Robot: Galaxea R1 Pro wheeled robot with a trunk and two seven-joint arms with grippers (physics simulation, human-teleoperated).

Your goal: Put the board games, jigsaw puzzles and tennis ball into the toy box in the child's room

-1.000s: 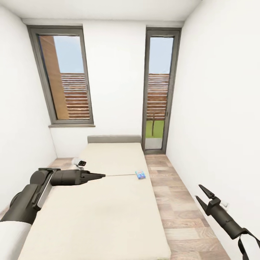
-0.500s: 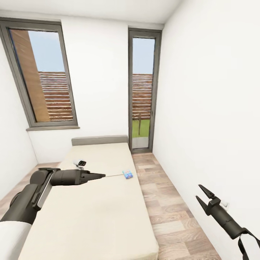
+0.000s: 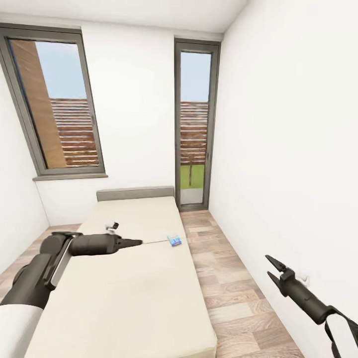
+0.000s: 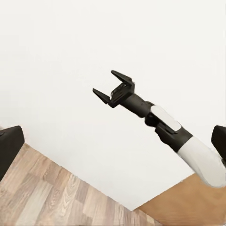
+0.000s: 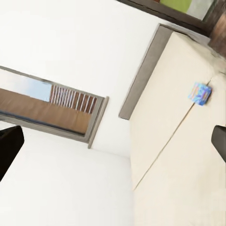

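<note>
Head view: blue board game point(image 3: 174, 240) lies beyond left end effector point(image 3: 135, 243).

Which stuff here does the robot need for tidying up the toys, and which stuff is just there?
For the job:
- light-blue board game on the bed
- left claw, right claw, both empty

Just there:
- one window
- glass door
- wood floor

Bed point(image 3: 124, 293): showing plain cream-beige under my black left gripper point(image 3: 138, 242). Board game point(image 3: 174, 240): showing light blue, with small multicoloured print. Floor point(image 3: 238, 293): running in brown wood planks. Walls: staying white. Window frame point(image 3: 92, 124): showing grey.
</note>
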